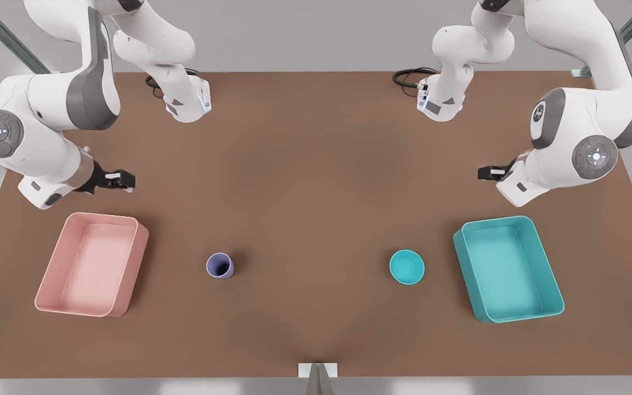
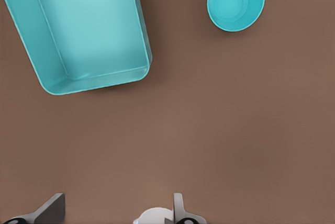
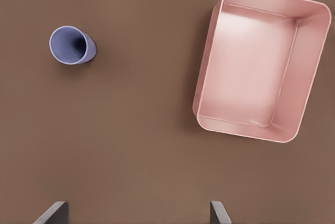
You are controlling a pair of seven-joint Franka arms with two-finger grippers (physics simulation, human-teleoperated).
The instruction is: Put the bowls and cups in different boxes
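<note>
Two-armed and poised over the brown surface (image 1: 316,164), nothing yet picked up. At the front view's left, right hand (image 1: 124,180) hovering beyond the pink box (image 1: 96,269), fingers (image 3: 52,213) spread wide and holding nothing, forearm low and pointing inward. Next, upright and well apart from that box, the cup (image 1: 220,266): probably light, rigid and smooth-walled, best pinched across the rim with one finger inside. Then the bowl (image 1: 407,266), near the teal box (image 1: 505,274) but not touching: likely light and stiff too, shallow enough to tip or slip, best taken by its rim wall. At the front view's right, left hand (image 1: 483,173) likewise spread and holding nothing, hovering beyond the teal box, forearm angled inward. Both boxes unfilled.
</note>
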